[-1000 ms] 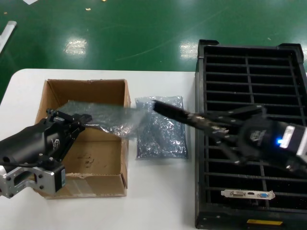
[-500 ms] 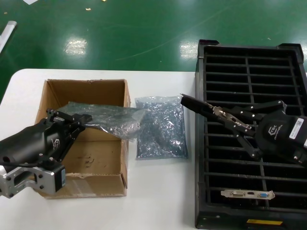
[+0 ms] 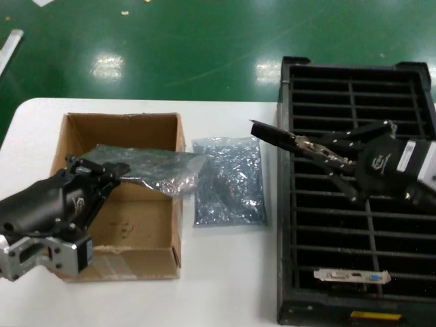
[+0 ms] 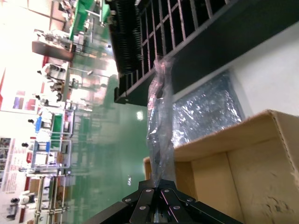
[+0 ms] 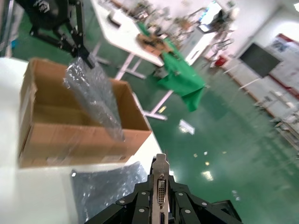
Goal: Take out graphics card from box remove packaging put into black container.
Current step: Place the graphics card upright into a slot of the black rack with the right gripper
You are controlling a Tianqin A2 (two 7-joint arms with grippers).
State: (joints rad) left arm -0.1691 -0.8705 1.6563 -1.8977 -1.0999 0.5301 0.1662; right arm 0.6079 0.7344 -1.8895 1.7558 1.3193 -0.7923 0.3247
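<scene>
My right gripper (image 3: 317, 151) is shut on the graphics card (image 3: 272, 135) and holds it in the air over the left edge of the black container (image 3: 409, 231). The card's silver bracket (image 5: 160, 184) stands between the shut jaws in the right wrist view. My left gripper (image 3: 117, 170) is shut on the packaging (image 3: 160, 169), a limp grey-blue bag hanging over the brown box (image 3: 75, 133). The bag (image 4: 159, 121) rises from the left gripper (image 4: 161, 190) in the left wrist view and also shows in the right wrist view (image 5: 93, 93).
A second flat anti-static bag (image 3: 228, 180) lies on the white table between the box and the container. Another card with a silver bracket (image 3: 352, 276) stands in a front slot of the container. A yellow label (image 3: 375, 316) is on its front wall.
My right gripper has drawn the card out of the bag and carried it right, over the container's edge. The bag has gone slack in my left gripper, which has stayed put.
</scene>
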